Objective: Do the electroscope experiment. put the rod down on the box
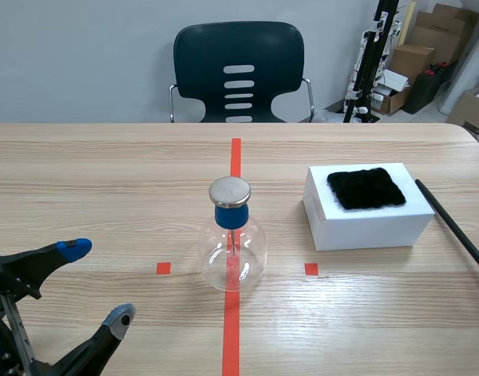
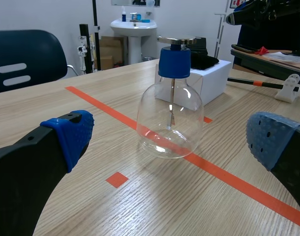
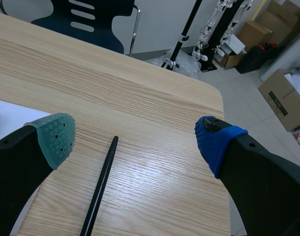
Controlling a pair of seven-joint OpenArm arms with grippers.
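Wooden table [image 1: 106,172]: rod [image 3: 99,187] lies flat just beside box [image 1: 357,231], not on it. Right gripper [image 3: 136,140] hovers over it, spread wide; left gripper [image 1: 98,283] spread too (near the flask [image 1: 233,251]). We fear the thin rod rolling away when pinched.

Table layout, seen from the robot's side.
The flask [image 1: 233,247] stands mid-table on the centre tape line [image 1: 236,157]. The box [image 1: 366,210] sits to its right, apart from it, with the cloth [image 1: 366,188] on top. The rod [image 1: 452,227] lies on the table [image 1: 106,172] just right of the box, under the right gripper [image 3: 135,137]. The left gripper [image 1: 98,282] is nearer the robot, left of the flask. The chair [image 1: 239,70] stands behind the table.
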